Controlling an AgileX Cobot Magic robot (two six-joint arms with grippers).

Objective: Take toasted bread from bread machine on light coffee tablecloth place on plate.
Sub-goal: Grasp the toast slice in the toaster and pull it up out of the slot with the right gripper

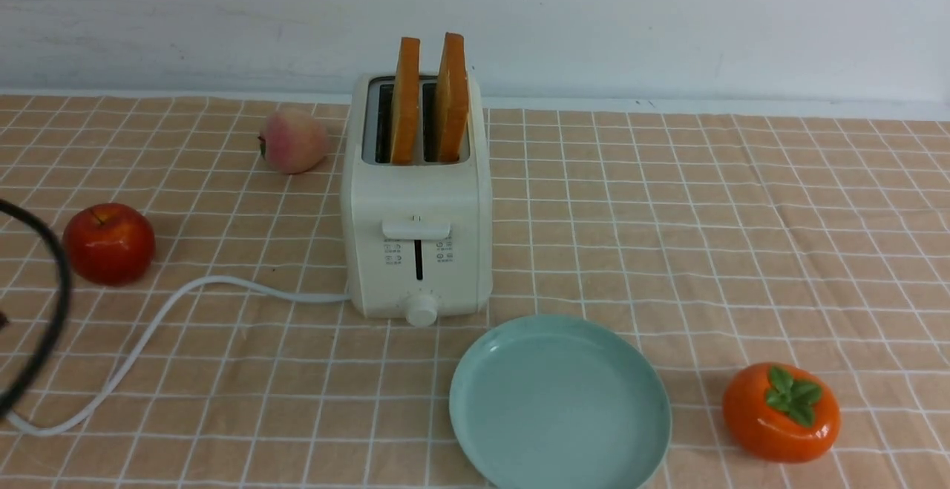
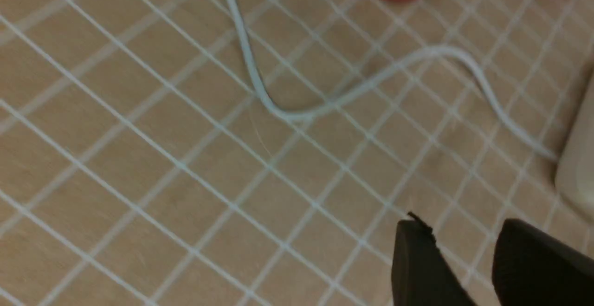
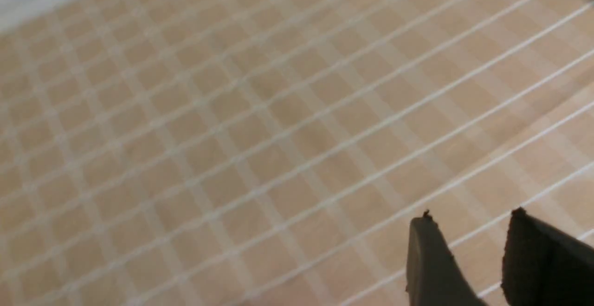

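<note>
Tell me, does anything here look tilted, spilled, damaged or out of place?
Nothing is spilled or broken. The left toast and right toast stand upright in the toaster. Only the cord lies in a loose loop across the cloth.

Bright, even light; the bread machine [image 1: 415, 251] throws only a faint shadow. Both wrist views blur the grid of the light coffee tablecloth [image 3: 232, 134].

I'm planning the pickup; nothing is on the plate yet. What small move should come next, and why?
Probably move the right gripper toward the right toast slice: both slices stand out of the toaster, and its part-open, empty fingers hover high to the right of it.
</note>
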